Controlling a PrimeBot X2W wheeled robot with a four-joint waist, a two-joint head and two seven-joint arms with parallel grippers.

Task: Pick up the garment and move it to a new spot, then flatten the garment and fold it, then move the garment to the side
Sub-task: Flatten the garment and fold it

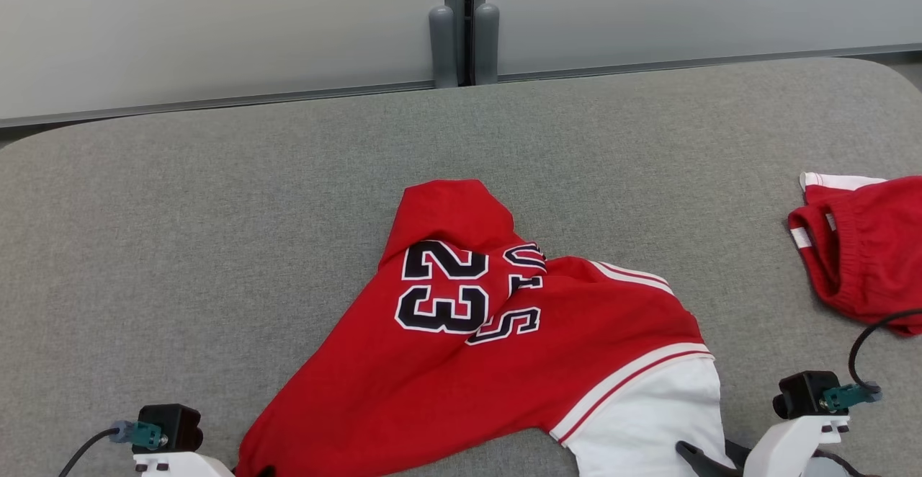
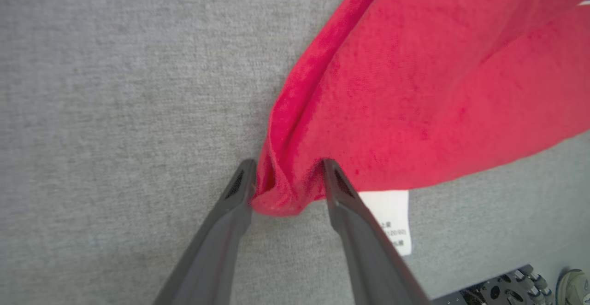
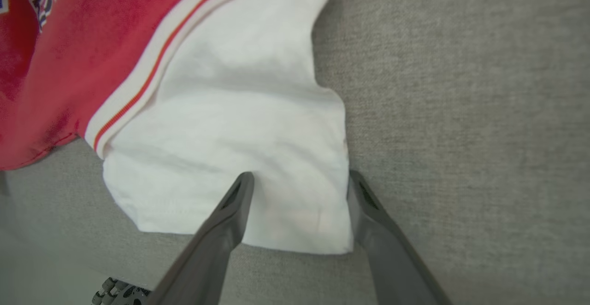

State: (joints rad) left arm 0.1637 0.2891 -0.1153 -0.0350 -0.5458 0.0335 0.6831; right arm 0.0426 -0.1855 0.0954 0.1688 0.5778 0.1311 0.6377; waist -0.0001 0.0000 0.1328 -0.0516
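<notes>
**Left gripper** (image 2: 286, 172): fingers spread wide, not clamped. A bunched red hem corner (image 2: 279, 199) sits between the tips and touches both inner faces. Whether it is pinched cannot be told.

**Care label** (image 2: 391, 219): white, flat on the surface just outside the right-hand finger, under the red edge.

**Right gripper** (image 3: 299, 176): fingers fully apart, nothing held. They straddle the near corner of the white sleeve (image 3: 239, 111). One tip lies over the white cloth. The other is just off the sleeve's edge, on bare surface.

**Garment** (image 1: 461, 369): red jersey with a white sleeve and red-and-white striped trim, crumpled. It lies on the surface and runs away from both sets of fingertips, spanning the space between the two grippers. The number 23 (image 1: 441, 286) sits partly folded beyond the tips, near the middle.

**Grey padded surface** (image 1: 216, 246): beneath everything.

**Red shorts** (image 1: 864, 253): white-trimmed, well apart from the jersey, beyond and outboard of the right gripper.

**Pale panels** (image 1: 216, 23): farthest, behind the surface's far edge.
</notes>
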